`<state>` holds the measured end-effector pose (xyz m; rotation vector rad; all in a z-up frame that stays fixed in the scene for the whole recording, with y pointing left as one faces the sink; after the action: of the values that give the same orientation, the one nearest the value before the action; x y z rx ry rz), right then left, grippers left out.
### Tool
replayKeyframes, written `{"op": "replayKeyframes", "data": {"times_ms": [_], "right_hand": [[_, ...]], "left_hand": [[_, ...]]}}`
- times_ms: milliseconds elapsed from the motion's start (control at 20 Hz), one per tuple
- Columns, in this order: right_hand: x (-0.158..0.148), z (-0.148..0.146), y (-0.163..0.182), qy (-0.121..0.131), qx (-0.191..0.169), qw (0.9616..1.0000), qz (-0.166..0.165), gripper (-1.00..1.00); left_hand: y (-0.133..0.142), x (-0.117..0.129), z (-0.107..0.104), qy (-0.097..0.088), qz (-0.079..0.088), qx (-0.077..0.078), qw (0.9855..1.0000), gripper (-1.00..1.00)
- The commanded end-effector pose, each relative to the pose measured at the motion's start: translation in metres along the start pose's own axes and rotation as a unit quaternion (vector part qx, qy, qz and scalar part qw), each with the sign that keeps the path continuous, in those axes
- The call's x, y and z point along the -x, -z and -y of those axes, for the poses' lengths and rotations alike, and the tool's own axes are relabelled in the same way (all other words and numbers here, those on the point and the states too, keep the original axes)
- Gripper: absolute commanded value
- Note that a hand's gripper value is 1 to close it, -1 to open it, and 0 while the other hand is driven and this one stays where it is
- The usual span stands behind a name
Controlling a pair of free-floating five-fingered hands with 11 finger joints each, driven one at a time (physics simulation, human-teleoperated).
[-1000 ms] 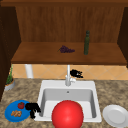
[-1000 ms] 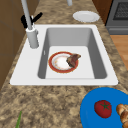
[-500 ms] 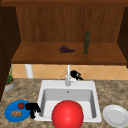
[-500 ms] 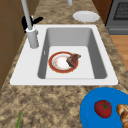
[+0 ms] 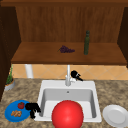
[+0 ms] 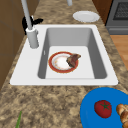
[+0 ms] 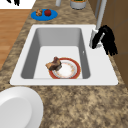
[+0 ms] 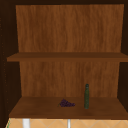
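Shelving (image 8: 67, 110) of dark wood is spanning the wall above the sink, carrying a green bottle (image 8: 86, 96) and a bunch of purple grapes (image 8: 66, 103) just to its left. Below it, the speckled desk (image 6: 50, 105) is holding a white sink (image 6: 107, 80), and down in the basin a red-rimmed plate (image 6: 56, 63) is lying flat with a brown piece of food (image 6: 73, 59) resting on its edge. In the front view a large red ball-like shape (image 5: 67, 115) is sitting at the front of the sink. A white plate (image 5: 116, 116) is lying on the desk to the right of the sink, and a blue plate (image 5: 10, 115) to the left, bearing a tomato (image 5: 21, 105) and some brown pieces (image 5: 16, 113).

The right robot hand (image 7: 106, 40) is hanging at the back of the sink, touching or just beside the base of the faucet (image 7: 98, 22), which is standing upright on the rim; its fingers are curling downward, and whether they are closing on the faucet base cannot be told. The faucet lies just to this robot hand's left in the front view, so the right robot hand is by far the nearer. The left robot hand (image 5: 32, 108) is hovering in front of the desk, well away from the blue plate and the tomato, fingers drooping loosely and holding nothing.
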<state>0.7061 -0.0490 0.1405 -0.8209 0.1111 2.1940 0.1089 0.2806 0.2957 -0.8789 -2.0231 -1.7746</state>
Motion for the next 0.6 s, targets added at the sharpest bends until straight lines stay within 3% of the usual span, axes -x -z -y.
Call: {"op": "replayKeyframes", "data": {"times_ms": [0, 250, 350, 400, 450, 550], "right_hand": [[0.000, -0.004, 0.003, 0.033, 0.031, 0.9981, 0.043, -1.00], [-0.002, -0.005, 0.001, 0.035, 0.035, 0.9970, 0.060, -1.00], [-0.009, 0.003, 0.007, 0.004, 0.022, 0.9990, 0.040, -1.00], [-0.004, 0.007, 0.005, -0.009, 0.011, 0.9992, 0.036, 1.00], [0.000, 0.004, -0.002, 0.002, 0.008, 1.0000, 0.004, 1.00], [-0.002, 0.002, -0.005, 0.009, 0.002, 0.9999, -0.006, 1.00]], "left_hand": [[0.000, 0.000, 0.000, 0.000, 0.000, 0.000, 1.0000, 0.00], [0.000, 0.000, 0.000, 0.000, 0.000, 0.000, 1.0000, 0.00], [0.000, 0.000, 0.000, 0.000, 0.000, 0.000, 1.0000, 0.00], [0.000, 0.000, 0.000, 0.000, 0.000, 0.000, 1.0000, 0.00], [0.000, 0.000, 0.000, 0.000, 0.000, 0.000, 1.0000, 0.00], [0.000, 0.000, 0.000, 0.000, 0.000, 0.000, 1.0000, 0.00]]}}
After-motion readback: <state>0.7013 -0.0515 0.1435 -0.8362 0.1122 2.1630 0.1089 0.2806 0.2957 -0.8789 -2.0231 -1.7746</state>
